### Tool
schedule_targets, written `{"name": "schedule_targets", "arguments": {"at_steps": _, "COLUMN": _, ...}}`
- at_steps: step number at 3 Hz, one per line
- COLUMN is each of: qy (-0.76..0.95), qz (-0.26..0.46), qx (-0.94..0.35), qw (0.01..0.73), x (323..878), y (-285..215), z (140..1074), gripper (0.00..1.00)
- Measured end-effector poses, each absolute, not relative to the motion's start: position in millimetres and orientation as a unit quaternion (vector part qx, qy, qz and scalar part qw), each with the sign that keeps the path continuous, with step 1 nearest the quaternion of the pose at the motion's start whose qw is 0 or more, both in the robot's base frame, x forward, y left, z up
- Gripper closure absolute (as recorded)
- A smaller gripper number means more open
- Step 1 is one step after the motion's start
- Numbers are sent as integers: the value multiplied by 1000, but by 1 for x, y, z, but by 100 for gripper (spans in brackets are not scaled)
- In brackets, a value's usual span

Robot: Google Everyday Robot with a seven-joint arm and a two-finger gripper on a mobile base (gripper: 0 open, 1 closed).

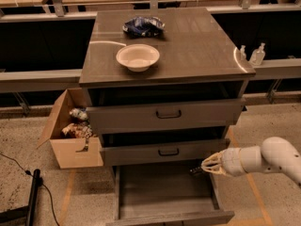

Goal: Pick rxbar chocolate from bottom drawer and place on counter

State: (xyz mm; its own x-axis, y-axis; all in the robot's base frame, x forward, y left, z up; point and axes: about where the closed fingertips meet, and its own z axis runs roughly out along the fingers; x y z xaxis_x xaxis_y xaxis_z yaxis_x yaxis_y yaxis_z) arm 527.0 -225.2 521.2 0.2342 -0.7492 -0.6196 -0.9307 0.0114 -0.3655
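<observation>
End effector (204, 166): pinching small dark flat wrapper bar (195, 171)
Position: over lowest grey-brown wooden drawer (160, 188), right side

Single view, nothing to overlap with; camera sits high in front of the cabinet (164, 114), tilted down, facing the drawer fronts; mid range, whole unit in frame; counter (188, 46) upper centre; bottom drawer (160, 187) runs to the lower edge; gripper (209, 165) lower right, at that drawer's right side.
</observation>
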Motion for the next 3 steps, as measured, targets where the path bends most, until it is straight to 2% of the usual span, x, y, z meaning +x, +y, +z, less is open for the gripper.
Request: {"name": "schedule_targets", "arguments": {"at_steps": 3, "qy": 589, "qz": 129, "qx": -682, "qw": 414, "x": 546, "y": -240, "z": 680, "gripper": 100}}
